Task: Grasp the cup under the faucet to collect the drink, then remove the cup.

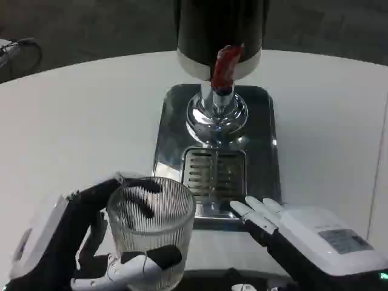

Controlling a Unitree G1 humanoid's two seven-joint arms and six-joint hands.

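You're at a white round table point(79, 115) w/ dark floor behind it. Nearest you, bottom left, your left hand point(85, 242) is clamped round a ribbed clear glass cup point(151, 233): dark fingers show through the glass on the far side and a thumb crosses the front low down. The cup is held upright in the air above the near-left corner of the steel drip tray point(260, 139), i.e. not under the faucet; it looks empty, though that's hard to tell thru the ribbing. Your right hand point(267, 215) hovers flat above the tray's near-right edge, fingers apart and straight, holding nothing. Further back comes the slotted grate point(215, 173), then the chrome base point(216, 115) of the dispenser, then the red tap lever point(225, 65) on the dark dispenser body point(218, 24). Risks, as I judge them: the cup must travel right and away from you, so its rim could knock the chrome base or the spout if you keep it too high; stop short of the spout and the drink pours onto the grate; a loose grip on ribbed glass may let it slip or tip once filled. The right hand is close to the cup's path, so mind a clash. Writing: a grey label on the back of the right hand, too blurred to read; no brand visible elsewhere.
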